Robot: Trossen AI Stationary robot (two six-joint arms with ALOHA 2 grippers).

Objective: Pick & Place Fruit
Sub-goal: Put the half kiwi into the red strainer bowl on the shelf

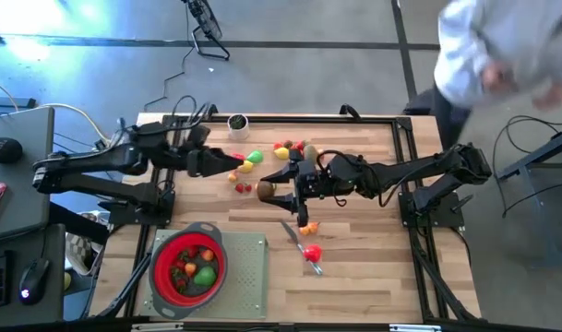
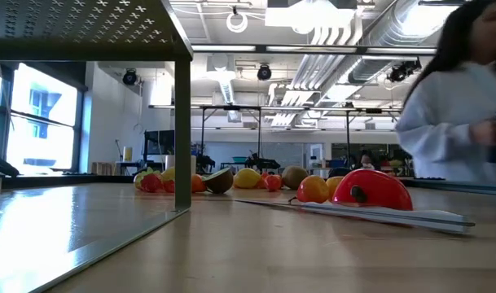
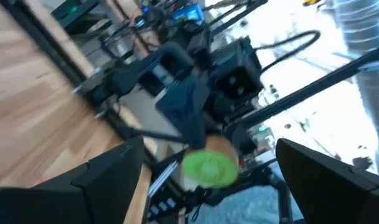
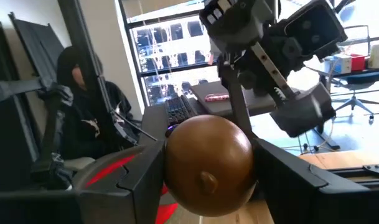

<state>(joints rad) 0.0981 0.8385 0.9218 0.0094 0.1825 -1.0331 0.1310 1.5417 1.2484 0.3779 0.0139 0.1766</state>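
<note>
So far, only a small part of the sorting is done. Starting at the left of the table [image 1: 354,286], the red strainer [image 1: 188,266] sits on its grey mat [image 1: 246,267] at the near edge and holds a few fruits: red ones and a green one [image 1: 205,275]. I judge that to be the finished share.

My left pincer [image 1: 227,162] hangs over the far middle of the table, well apart from the strainer. Its jaws stand spread wide. In the left wrist view the green face of the brown fruit in my right pincer shows between them; from above a green fruit [image 3: 208,168] lies just beside the fingertips [image 1: 252,158], next to a yellow one [image 1: 246,167].

Further right, loose fruits remain on the bare wood: a red pair [image 1: 242,187], a cluster at the far side [image 1: 290,148], an orange piece [image 1: 308,227] and a red piece [image 1: 311,253] beside the grey knife [image 1: 292,232].

My right pincer [image 1: 285,189] is at the table's middle, pinching a brown round fruit [image 4: 208,163] between both fingers; it fills the right wrist view. It has not yet been carried to the strainer.

By my estimate most of the fruit is still to be moved.

A person [image 1: 502,55] stands beyond the far right corner.
</note>
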